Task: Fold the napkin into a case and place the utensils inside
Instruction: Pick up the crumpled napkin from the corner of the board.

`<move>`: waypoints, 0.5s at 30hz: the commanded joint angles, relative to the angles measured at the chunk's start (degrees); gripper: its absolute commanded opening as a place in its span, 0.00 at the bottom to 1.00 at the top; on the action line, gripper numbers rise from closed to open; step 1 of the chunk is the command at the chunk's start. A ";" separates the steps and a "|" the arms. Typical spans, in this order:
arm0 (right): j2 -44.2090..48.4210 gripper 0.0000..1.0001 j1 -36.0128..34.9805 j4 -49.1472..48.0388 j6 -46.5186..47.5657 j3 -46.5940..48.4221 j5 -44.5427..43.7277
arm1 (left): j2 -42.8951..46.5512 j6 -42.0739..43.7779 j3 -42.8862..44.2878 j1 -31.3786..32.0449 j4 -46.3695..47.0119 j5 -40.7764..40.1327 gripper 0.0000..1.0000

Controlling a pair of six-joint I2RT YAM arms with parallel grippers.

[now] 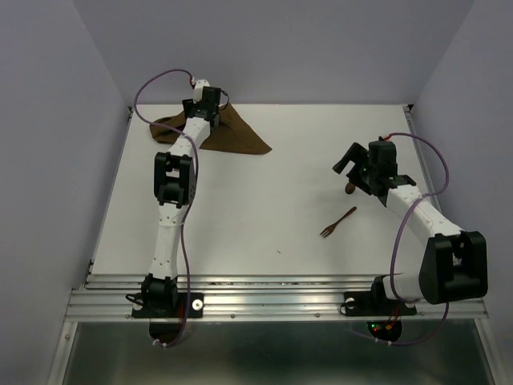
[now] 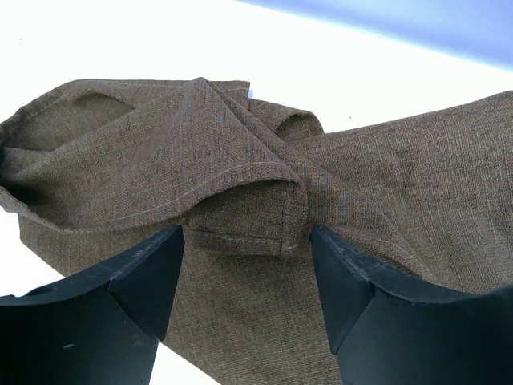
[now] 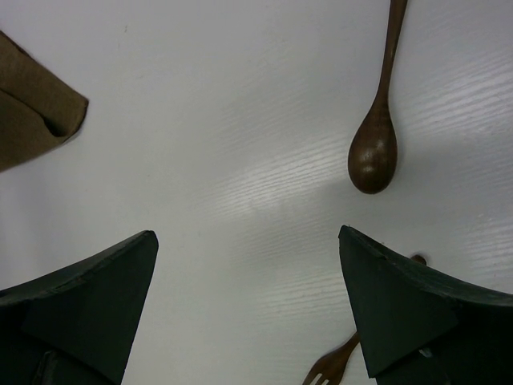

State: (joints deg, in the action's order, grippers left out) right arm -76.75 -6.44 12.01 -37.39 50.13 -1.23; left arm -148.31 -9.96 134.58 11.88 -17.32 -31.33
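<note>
A: Overhead first. Where's the napkin (image 1: 236, 138)?

B: At the far left corner of the table (image 1: 264, 192), bunched into a rough triangle with one point trailing toward the middle. The left gripper (image 1: 207, 103) sits over its far part, with the arm stretched right out.

A: And the utensils?

B: On the right side, well apart from the cloth. The fork (image 1: 338, 222) lies bare on the white top, tines toward the near left. The spoon (image 1: 350, 189) is mostly hidden under the right gripper (image 1: 353, 170); only its dark bowl peeks out.

A: Left wrist camera?

B: Brown weave fills most of it. The napkin is loosely doubled over itself, and a hemmed fold stands up as a ridge. That ridge lies between the left gripper's fingers (image 2: 136, 281), which are spread wide on either side of it and not pinching. I can't tell whether the tips touch the cloth beneath.

A: Right wrist?

B: Jaws spread wide, with only bare table between them. The spoon lies ahead of the finger on the right of the view, bowl toward the camera, handle running off the top edge. The fork's tines poke in at the bottom edge, just beside that same finger. A folded corner of the napkin shows at the left edge, well apart from both.

A: Anything held?

B: Nothing, in either gripper.
</note>
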 commanded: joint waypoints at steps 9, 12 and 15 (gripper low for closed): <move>-2.35 1.00 0.20 -0.58 -0.85 2.34 0.80 | 3.65 -1.65 3.39 -1.07 2.38 -0.31 0.79; -2.96 1.00 0.20 -0.58 -0.76 2.69 0.79 | 3.03 -1.56 2.71 -1.16 3.87 -0.40 0.78; -3.75 1.00 0.20 -0.58 -0.67 3.22 0.80 | 2.24 -1.29 3.83 -1.33 4.31 0.13 0.78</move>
State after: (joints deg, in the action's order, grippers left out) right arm -79.92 -6.44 12.01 -37.82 50.22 -0.97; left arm -146.41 -11.18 134.93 11.11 -14.52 -30.50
